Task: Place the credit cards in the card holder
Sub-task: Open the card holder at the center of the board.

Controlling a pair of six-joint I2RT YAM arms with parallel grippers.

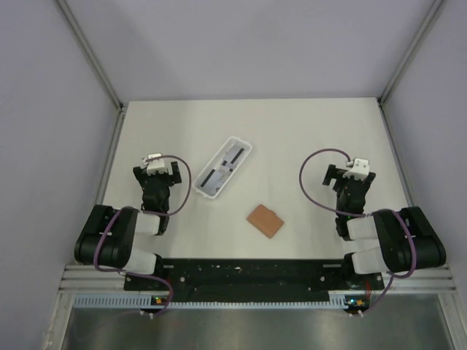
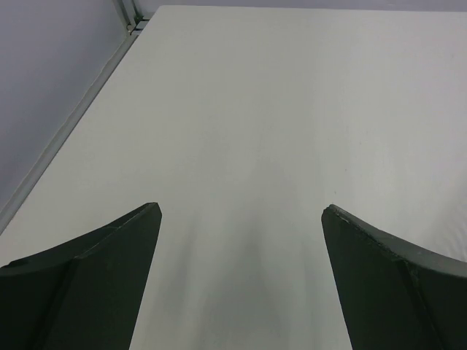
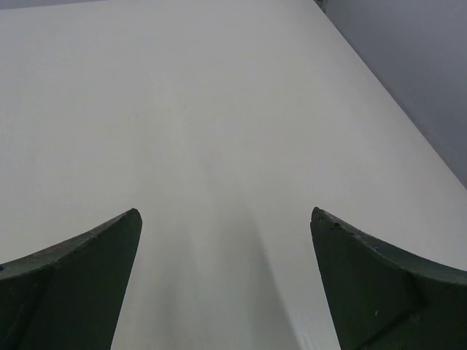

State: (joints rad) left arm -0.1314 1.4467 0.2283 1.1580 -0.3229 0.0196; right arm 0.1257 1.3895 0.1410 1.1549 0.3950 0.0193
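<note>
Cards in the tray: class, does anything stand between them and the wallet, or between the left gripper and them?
Nothing visible does. Only table surface lies between the left gripper and the tray holding the cards, and between tray and wallet. The tray's own wall surrounds them, and the wallet looks folded shut.

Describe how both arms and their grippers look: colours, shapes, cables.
The left arm and right arm look alike: bulky black joints with white links between. A purple cable loops beside each wrist, and a small white block sits on top. The left gripper and right gripper have dark, wedge-shaped fingers tapering to blunt tips. No markings are visible.
</note>
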